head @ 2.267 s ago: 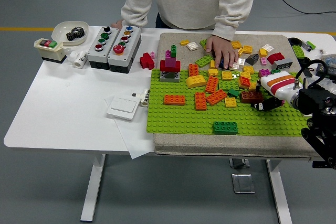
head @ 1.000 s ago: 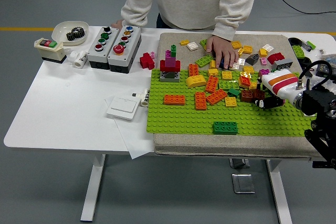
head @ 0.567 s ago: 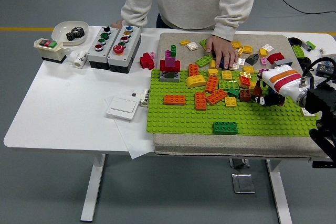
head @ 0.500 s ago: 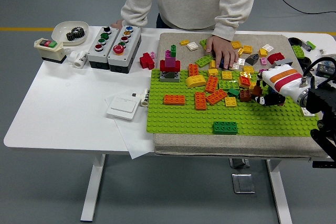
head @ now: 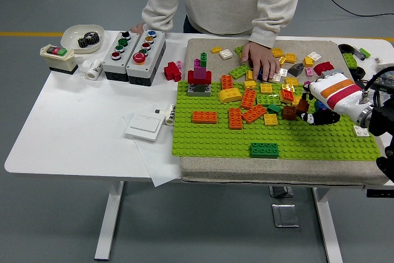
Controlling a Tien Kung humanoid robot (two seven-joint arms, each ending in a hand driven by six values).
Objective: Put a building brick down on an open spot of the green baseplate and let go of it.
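Bright, even overhead light, soft faint shadows under the table (head: 74, 127), sharp focus, no glare

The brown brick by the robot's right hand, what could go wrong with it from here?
The brown brick sits on the green baseplate near an orange brick and a yellow brick, and it may not be pressed flat. The right hand hovers beside it; its dark fingers could snag and drag it. A person's hand rests on loose bricks just beyond.
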